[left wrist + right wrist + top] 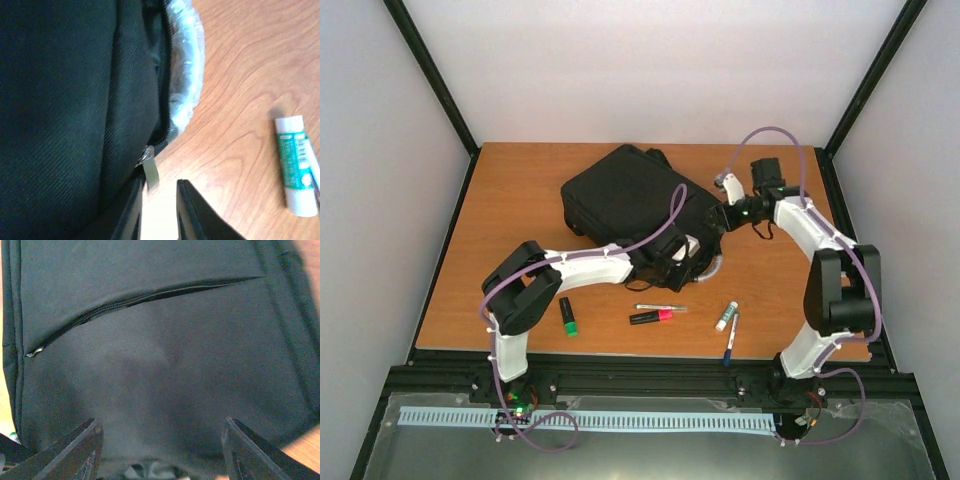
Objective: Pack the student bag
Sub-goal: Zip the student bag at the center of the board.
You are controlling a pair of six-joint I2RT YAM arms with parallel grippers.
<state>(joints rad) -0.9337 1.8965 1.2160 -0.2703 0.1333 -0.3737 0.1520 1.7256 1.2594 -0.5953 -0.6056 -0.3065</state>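
The student bag (620,195) is a large black backpack lying flat at the back middle of the table. A zip slit (140,297) runs across its front and stands partly unzipped. In the left wrist view the bag's carry handle (187,65), wrapped in clear plastic, curves along the bag's edge beside the zip, with a metal zip pull (151,170) hanging below it. My left gripper (160,212) sits at the bag's near right corner (672,262). Its jaws are slightly apart, and the pull is at the left fingertip, not clamped. My right gripper (160,445) is open wide over the bag's fabric at the right edge (722,215).
Loose stationery lies on the wooden table (520,200) in front of the bag: a green highlighter (568,316), a pink and black marker (652,316), a thin pen (660,307), a green and white glue stick (295,165) and a blue pen (731,340).
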